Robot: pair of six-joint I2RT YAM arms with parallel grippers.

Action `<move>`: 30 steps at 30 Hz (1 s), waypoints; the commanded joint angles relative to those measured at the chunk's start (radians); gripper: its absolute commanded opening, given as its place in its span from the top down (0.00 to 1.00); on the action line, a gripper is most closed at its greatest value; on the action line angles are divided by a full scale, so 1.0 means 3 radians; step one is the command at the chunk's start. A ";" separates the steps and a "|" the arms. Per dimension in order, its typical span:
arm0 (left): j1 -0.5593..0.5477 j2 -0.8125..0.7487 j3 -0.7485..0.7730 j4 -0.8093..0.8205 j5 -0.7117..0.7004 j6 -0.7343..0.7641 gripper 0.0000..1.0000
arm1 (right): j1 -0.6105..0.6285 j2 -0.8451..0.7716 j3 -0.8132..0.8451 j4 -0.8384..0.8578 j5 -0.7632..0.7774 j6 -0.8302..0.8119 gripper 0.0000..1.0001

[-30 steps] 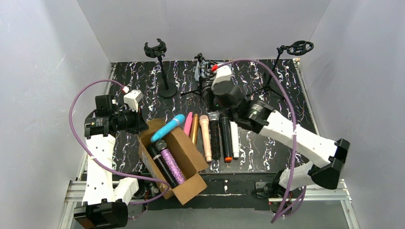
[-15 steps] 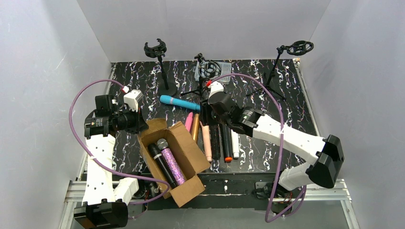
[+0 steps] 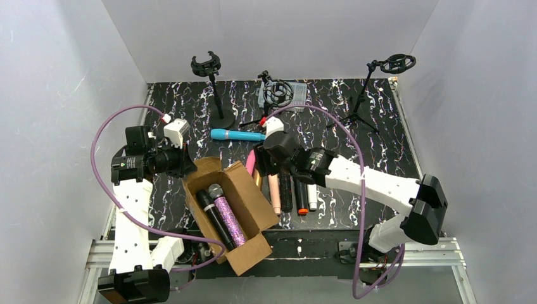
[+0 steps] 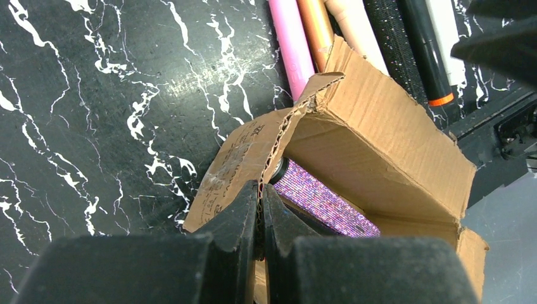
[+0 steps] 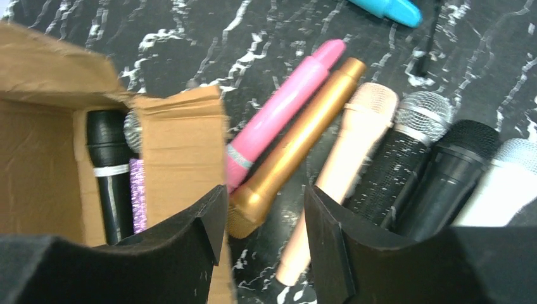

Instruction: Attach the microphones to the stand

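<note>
Table: a black table top (image 3: 392, 139) with white squiggles is carrying everything.
Box: a brown cardboard box (image 3: 250, 193) is sitting open at the near left.
Blue one: a blue microphone (image 3: 237, 135) is lying sideways, just beyond the box.
Row: a pink microphone (image 5: 285, 104), a gold microphone (image 5: 297, 145), a peach microphone (image 5: 345, 149), a sparkly black microphone (image 5: 396, 161), a black microphone (image 3: 300, 196) with an orange ring and a white microphone (image 3: 312, 196) are lying side by side, right of the box.
Far side: a left stand (image 3: 221, 117), a middle stand (image 3: 266, 101) and a right stand (image 3: 361, 107) are standing up.
</note>
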 commanded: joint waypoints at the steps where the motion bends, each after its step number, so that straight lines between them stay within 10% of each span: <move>1: -0.0006 -0.0109 0.0246 -0.0014 0.0283 -0.0063 1.00 | 0.0391 -0.0049 0.0277 0.0193 0.0282 -0.0066 0.43; 12: -0.0001 -0.0222 0.0368 -0.0047 0.0529 -0.0178 1.00 | 0.1471 0.0660 0.0686 0.0190 0.0801 -0.0119 0.44; 30: -0.0002 -0.0282 0.0367 -0.0078 0.0631 -0.0119 1.00 | 0.1530 0.1395 0.0682 0.0671 0.0750 -0.0315 0.40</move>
